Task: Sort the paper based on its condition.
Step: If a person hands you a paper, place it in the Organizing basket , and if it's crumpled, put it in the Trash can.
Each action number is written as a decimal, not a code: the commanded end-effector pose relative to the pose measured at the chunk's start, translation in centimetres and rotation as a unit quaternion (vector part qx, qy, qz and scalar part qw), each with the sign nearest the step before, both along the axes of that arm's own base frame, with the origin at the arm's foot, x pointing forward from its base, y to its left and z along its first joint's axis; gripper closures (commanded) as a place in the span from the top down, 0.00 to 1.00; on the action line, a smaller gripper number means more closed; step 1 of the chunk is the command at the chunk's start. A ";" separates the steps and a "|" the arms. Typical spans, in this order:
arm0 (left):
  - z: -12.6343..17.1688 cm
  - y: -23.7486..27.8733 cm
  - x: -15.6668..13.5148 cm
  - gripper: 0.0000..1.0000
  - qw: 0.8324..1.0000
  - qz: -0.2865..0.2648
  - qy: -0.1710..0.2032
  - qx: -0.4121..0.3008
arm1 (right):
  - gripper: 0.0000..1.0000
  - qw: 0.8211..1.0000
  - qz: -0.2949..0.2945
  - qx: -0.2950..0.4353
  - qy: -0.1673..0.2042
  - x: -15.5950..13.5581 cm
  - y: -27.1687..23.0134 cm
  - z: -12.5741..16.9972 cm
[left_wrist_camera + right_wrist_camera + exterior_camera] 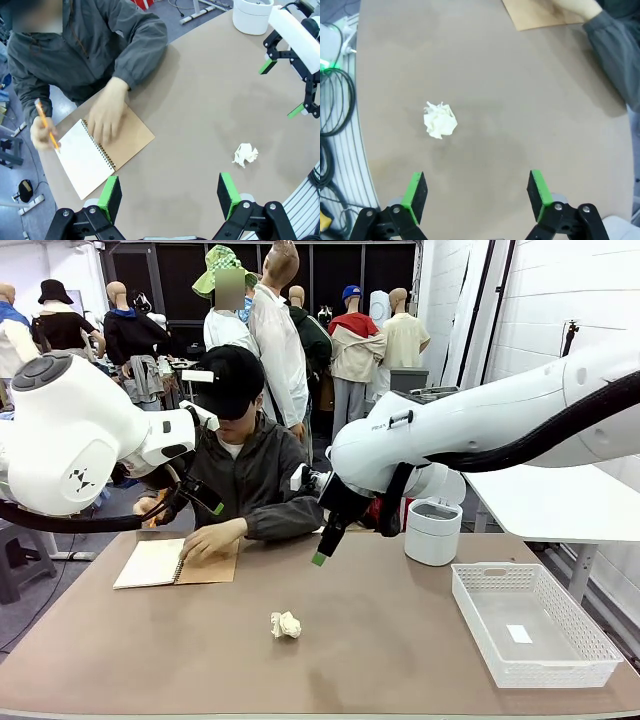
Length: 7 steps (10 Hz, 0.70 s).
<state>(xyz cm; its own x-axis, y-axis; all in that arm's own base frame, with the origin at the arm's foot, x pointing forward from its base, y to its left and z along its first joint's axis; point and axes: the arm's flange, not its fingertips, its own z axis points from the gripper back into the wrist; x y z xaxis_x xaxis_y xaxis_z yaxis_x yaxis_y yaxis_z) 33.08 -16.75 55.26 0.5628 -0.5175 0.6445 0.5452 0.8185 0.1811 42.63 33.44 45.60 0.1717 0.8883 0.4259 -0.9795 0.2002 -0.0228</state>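
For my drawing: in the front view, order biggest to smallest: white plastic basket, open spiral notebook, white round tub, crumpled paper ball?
1. white plastic basket (close to the camera, though)
2. open spiral notebook
3. white round tub
4. crumpled paper ball

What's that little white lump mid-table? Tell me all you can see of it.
A crumpled paper ball, off-white: a thin sheet squashed into a rough, creased wad. It lies loose near the middle of the brown table, apart from the notebook and the white basket. Only the table touches it.
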 end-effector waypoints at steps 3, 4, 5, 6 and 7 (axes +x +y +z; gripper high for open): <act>-0.1 0.1 0.0 1.00 1.000 0.002 -0.001 0.001 | 1.00 1.000 0.000 0.000 0.000 0.0 0.0 0.0; -0.1 0.1 0.0 1.00 1.000 0.002 -0.001 0.001 | 1.00 1.000 0.000 0.000 0.000 0.0 0.0 0.0; -0.1 0.1 0.0 1.00 1.000 0.002 -0.001 0.001 | 1.00 1.000 0.000 0.000 0.000 0.0 0.0 0.0; -0.1 0.1 0.0 1.00 1.000 0.002 -0.001 0.001 | 1.00 1.000 0.000 0.001 -0.002 0.1 0.1 0.3; -0.1 0.1 0.0 1.00 1.000 0.002 -0.001 0.001 | 1.00 1.000 0.005 -0.009 0.004 0.2 1.4 -0.3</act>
